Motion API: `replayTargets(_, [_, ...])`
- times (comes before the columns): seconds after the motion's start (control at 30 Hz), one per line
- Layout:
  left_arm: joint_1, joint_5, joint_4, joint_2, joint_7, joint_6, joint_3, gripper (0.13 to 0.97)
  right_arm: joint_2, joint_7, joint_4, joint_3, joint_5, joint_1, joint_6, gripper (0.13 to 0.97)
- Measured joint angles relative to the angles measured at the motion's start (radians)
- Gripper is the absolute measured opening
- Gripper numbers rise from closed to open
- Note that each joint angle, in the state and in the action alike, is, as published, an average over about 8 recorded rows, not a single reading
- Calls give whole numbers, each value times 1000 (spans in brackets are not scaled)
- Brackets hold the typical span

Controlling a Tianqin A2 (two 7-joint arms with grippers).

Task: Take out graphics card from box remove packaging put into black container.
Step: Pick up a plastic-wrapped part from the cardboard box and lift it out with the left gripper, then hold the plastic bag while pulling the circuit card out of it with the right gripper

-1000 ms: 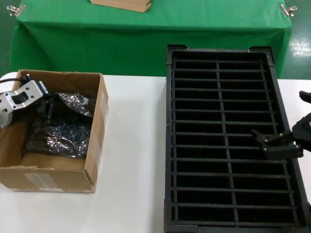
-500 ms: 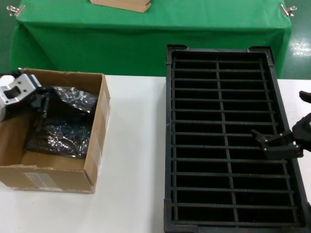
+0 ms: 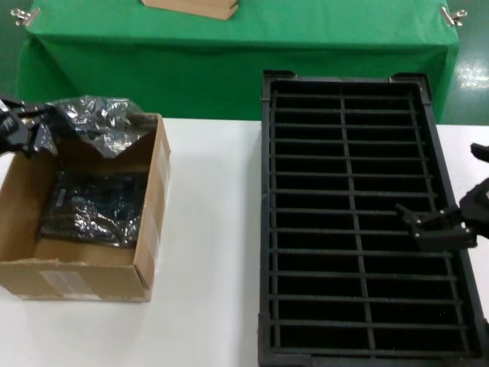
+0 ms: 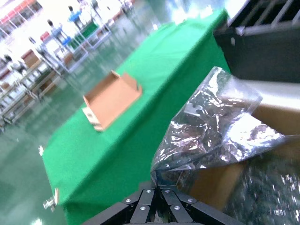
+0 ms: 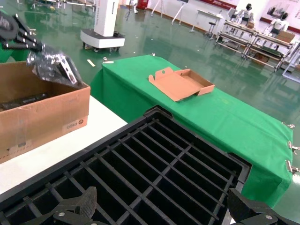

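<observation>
My left gripper (image 3: 34, 128) is above the back left corner of the brown box (image 3: 149, 229), shut on a corner of the shiny grey packaging (image 3: 99, 121). In the left wrist view the jaws (image 4: 161, 190) pinch the packaging (image 4: 211, 126), which hangs crumpled over the box's rim (image 4: 276, 110). Nothing is inside it; the plastic is see-through. The black container (image 3: 344, 222) lies to the right. My right gripper (image 3: 442, 227) hovers open over the container's right column (image 5: 164, 216), holding nothing.
A bagged dark board (image 3: 95, 208) lies on the box floor. Behind the white table (image 3: 214, 252) stands a green-clothed table (image 3: 229, 53) with a flat tan box (image 3: 191, 8). The black container's far rim (image 5: 154, 112) is close to the green cloth.
My left gripper has risen out of the box and moved back and left, pulling the empty bag up above the rim. The right arm has not moved.
</observation>
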Motion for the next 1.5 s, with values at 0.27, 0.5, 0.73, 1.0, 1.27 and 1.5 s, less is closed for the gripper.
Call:
replayTargets(0.27, [103, -38, -235, -48, -108, 70, -20, 139, 0, 0, 0, 0, 0, 0, 0, 966])
replayTargets(0.5, [131, -71, -322, -79, -123, 113, -38, 139, 0, 0, 0, 0, 0, 0, 0, 966])
replayTargets(0.73, [116, -116, -321, -96, -92, 164, -62, 139, 0, 0, 0, 0, 0, 0, 0, 966])
replayTargets(1.0, [16, -168, -169, -81, 9, 243, -88, 139, 0, 0, 0, 0, 0, 1, 0, 966])
replayTargets(1.27, [-88, -196, -10, -57, 97, 314, -102, 139, -23, -24, -19, -45, 5, 80, 8, 966])
replayTargets(1.5, [-125, -196, 62, -42, 135, 335, -105, 139, -138, -125, -102, -184, 66, 267, 30, 966])
